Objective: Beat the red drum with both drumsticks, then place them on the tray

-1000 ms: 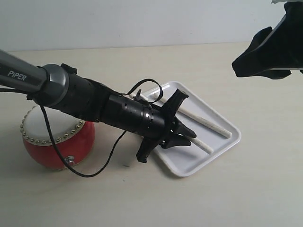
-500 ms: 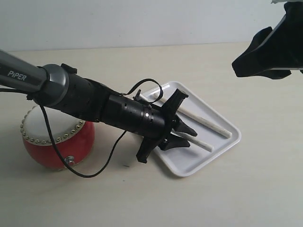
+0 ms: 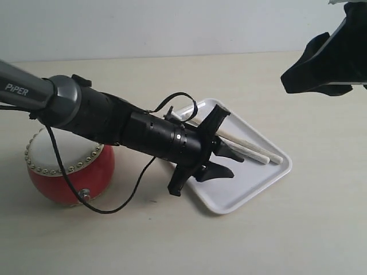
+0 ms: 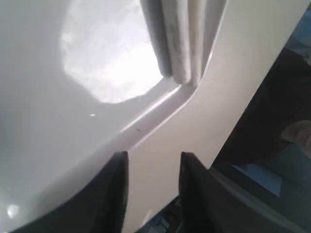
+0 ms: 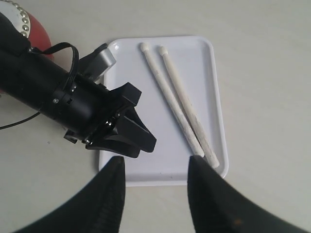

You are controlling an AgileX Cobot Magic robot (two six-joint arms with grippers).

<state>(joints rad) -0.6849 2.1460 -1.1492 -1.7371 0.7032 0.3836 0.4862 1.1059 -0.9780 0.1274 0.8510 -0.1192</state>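
The red drum with its cream skin stands at the left, partly behind my left arm. To its right lies the white tray, also seen from above in the right wrist view. Both pale drumsticks rest side by side in the tray, touching, along its far side. My left gripper hovers low over the tray, open, with nothing between its fingers; the stick ends lie ahead of it. My right gripper is open and empty, high up to the right of the tray.
The right arm's black gripper body hangs at the upper right. A black cable loops from the left arm down onto the beige tabletop by the drum. The table's far edge meets a pale wall.
The left gripper has opened wider and shifted slightly. The drumstick that lay at its fingers now lies against the other stick further across the tray. The right arm has not moved.
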